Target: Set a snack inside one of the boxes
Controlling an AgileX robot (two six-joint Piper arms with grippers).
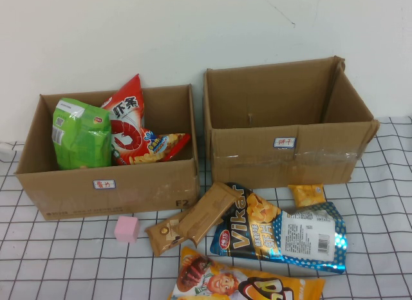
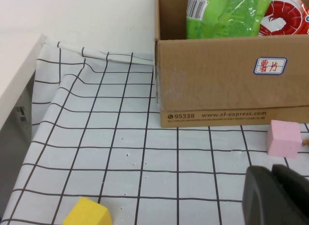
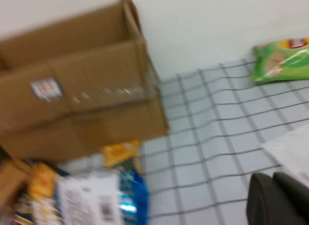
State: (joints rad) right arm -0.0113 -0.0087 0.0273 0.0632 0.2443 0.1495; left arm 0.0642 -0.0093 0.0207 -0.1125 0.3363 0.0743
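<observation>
Orange snack bag (image 1: 248, 284) lies near 2 boxes (image 1: 109, 184), neither pincer beside it.

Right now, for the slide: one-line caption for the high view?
Two cardboard boxes on a checked cloth: left box holds snack bags, right box looks empty; loose snacks and a pink cube lie in front; neither gripper visible.

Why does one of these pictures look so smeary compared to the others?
Right wrist view is motion-blurred: the box label is unreadable, right gripper at the corner. Left wrist view is sharp, box print legible, left gripper dark. High view is evenly lit, soft shadows.
</observation>
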